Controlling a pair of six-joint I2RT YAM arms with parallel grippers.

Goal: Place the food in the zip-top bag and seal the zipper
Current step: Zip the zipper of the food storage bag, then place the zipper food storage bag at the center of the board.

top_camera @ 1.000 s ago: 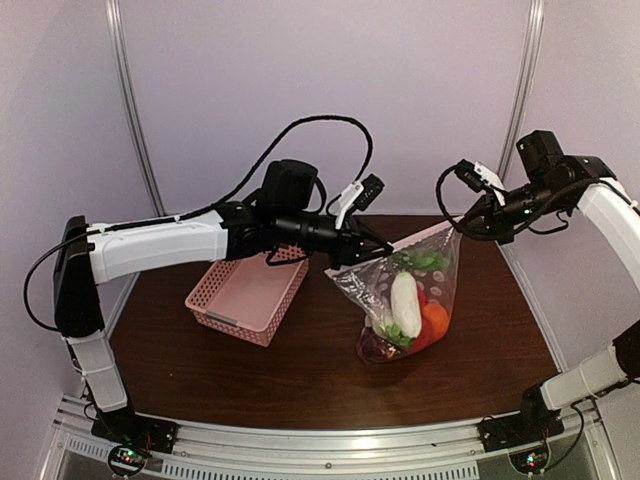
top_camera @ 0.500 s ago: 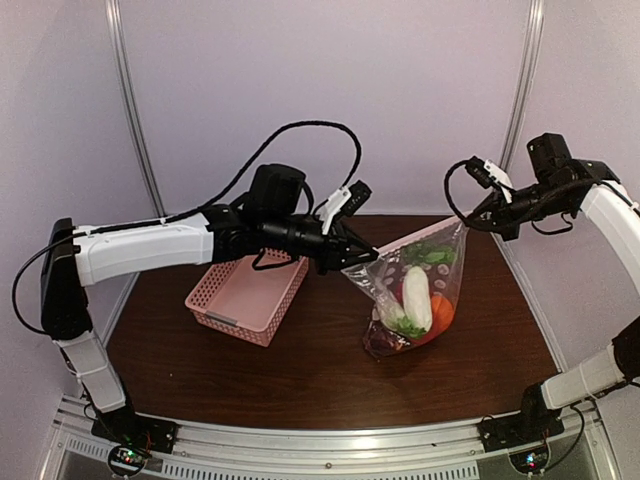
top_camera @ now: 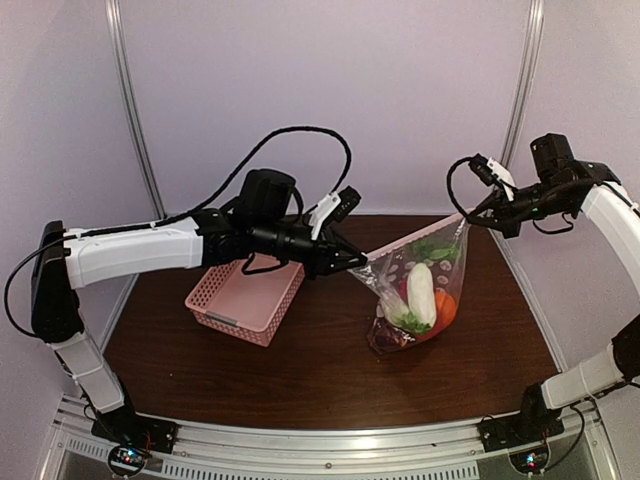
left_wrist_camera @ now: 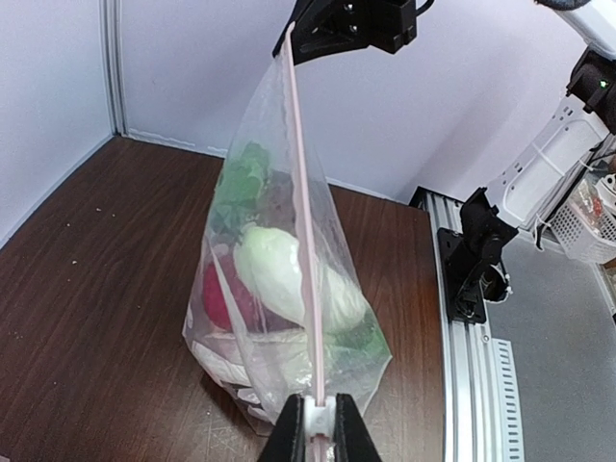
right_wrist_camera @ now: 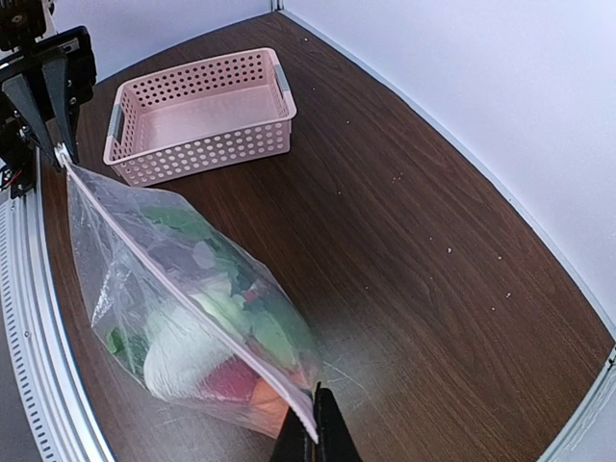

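Observation:
The clear zip-top bag hangs stretched between my two grippers, its bottom resting on the table. Inside are a white radish with green leaves, an orange piece, red pieces and a dark purple one. The pink zipper runs taut along the mouth. My left gripper is shut on the white slider at the zipper's left end. My right gripper is shut on the bag's right top corner. In the top view the left gripper is lower than the right gripper.
The pink lattice basket stands on the brown table to the left of the bag, under my left arm; it looks empty in the right wrist view. Walls close the back and sides. A metal rail runs along the near table edge.
My left gripper has slid leftward along the zipper, and my right gripper has moved slightly right and up. The zipper is now pulled straighter and the bag has shifted a little right.

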